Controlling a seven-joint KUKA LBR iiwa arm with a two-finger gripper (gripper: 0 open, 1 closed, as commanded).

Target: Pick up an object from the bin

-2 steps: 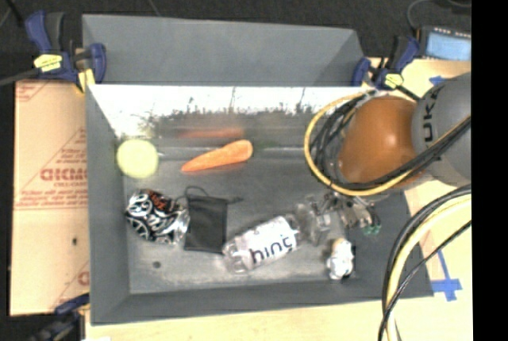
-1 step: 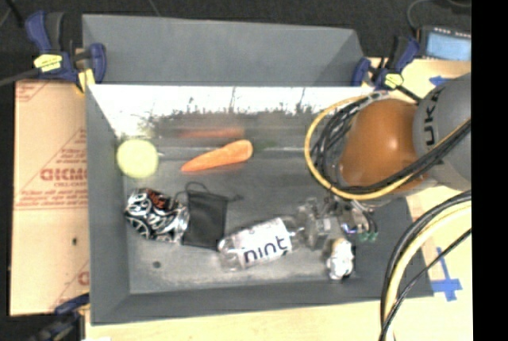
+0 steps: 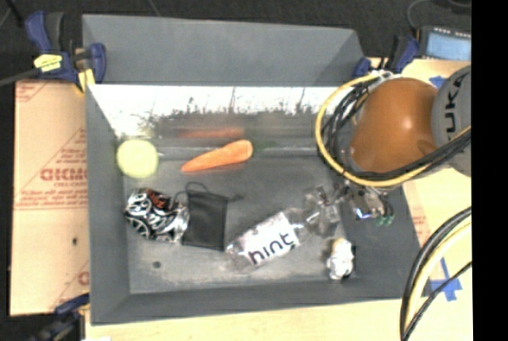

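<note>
My gripper (image 3: 327, 206) hangs low at the right side of the bin, below the orange cover. Right beside it lies the cap end of a clear plastic bottle (image 3: 266, 243) with "hint" printed on its label; the bottle runs diagonally towards the bin's front. Whether the gripper touches the bottle I cannot tell. A small white toy figure (image 3: 340, 258) lies just in front of the gripper, near the front right corner.
An orange carrot (image 3: 217, 157) lies near the back wall, with a yellow-green ball (image 3: 137, 158) at the left wall. A crumpled black-and-white can (image 3: 154, 215) and a black pouch (image 3: 206, 218) lie left of the bottle. The arm's cables loop over the bin's right rim.
</note>
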